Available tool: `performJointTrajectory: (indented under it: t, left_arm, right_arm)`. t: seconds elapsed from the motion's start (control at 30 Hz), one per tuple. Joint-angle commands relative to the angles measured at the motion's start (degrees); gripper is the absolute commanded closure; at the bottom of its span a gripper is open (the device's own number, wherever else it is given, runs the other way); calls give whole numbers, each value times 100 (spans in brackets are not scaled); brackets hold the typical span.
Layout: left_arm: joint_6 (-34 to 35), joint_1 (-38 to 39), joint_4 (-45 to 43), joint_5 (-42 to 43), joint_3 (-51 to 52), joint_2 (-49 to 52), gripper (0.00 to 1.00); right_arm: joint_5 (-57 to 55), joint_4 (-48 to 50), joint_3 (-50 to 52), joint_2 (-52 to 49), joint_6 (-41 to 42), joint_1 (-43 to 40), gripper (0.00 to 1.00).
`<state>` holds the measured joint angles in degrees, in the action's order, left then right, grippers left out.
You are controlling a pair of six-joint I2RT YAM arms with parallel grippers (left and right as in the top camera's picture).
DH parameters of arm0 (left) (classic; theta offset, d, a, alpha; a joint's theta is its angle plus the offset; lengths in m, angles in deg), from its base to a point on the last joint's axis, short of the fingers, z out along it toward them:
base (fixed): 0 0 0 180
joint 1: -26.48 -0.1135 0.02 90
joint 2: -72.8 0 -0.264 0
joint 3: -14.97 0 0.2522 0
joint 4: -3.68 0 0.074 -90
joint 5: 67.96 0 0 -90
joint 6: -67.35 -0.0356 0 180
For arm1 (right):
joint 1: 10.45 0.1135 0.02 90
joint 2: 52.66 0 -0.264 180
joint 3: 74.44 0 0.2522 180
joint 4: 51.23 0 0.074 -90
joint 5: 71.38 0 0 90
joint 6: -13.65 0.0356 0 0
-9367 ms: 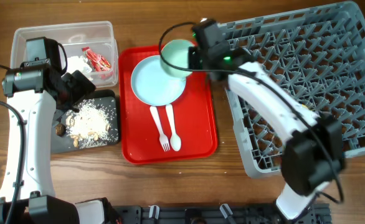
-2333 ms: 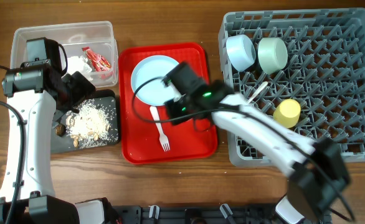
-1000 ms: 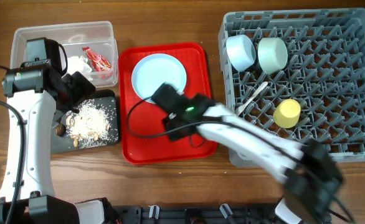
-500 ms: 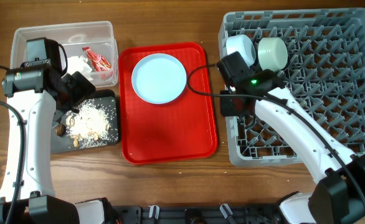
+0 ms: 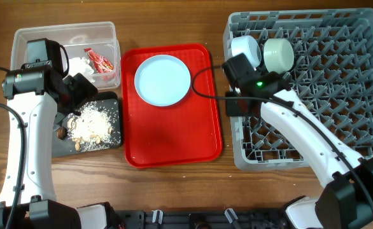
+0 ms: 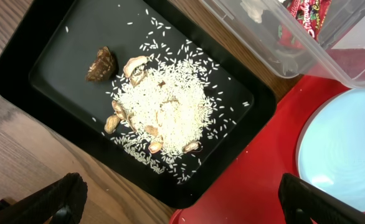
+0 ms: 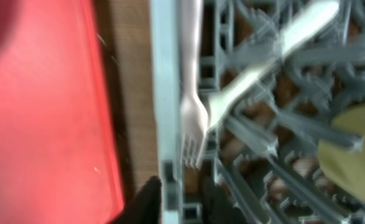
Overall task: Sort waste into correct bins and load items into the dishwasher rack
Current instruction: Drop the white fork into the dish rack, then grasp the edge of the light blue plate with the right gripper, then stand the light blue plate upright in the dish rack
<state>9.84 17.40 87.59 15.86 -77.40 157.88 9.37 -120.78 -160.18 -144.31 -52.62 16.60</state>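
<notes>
Right claw (image 7: 179, 199) hangs at the left wall of the grey rack (image 5: 339, 76). Its wrist view is blurred, but the fingers are slightly open and hold nothing. Close by in that view, a white fork (image 7: 192, 118) lies along that wall with its tines toward the claw. The white spoon (image 7: 276, 46) lies slantwise across the pegs, touching the fork. The yellow cup (image 7: 354, 146) sits farther into the rack.

At the rack's far left corner, the blue bowl (image 5: 242, 46) and green bowl (image 5: 278, 54) sit side by side. The plate (image 5: 162, 79) rests alone on the red tray (image 5: 174, 140), mid-worktop (image 5: 174, 19).

Left claw (image 6: 189, 208) hovers with its 2 fingers spread wide and empty above the black tray (image 6: 45, 37). That tray holds the scraps (image 6: 170, 118) and a brown chunk (image 6: 101, 63). Just beside it, the clear tub (image 5: 27, 38) holds the wrapper (image 5: 99, 60) and tissue (image 5: 79, 65).
</notes>
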Motion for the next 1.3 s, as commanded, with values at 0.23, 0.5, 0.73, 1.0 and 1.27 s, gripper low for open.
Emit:
performJointTrajectory:
  t: [0.23,0.5,0.73,1.0,1.27]
  left_arm:
    - [57,-20,-4,-52,-15,-33,0]
    - [59,-20,-7,-52,-15,-33,0]
    - [59,-20,-11,-52,-15,-33,0]
    - [59,-20,-24,-52,-15,-33,0]
    - [57,-20,0,-52,-15,-33,0]
  right_arm:
    - [2079,2822,-634,-452,-179,15,48]
    - [2120,3477,-638,-2074,46,83,47]
    - [1996,3707,-638,-2896,92,428,47]
    - [1161,3001,-640,-2990,649,531,96]
    - [352,2306,-640,-1773,223,120,96]
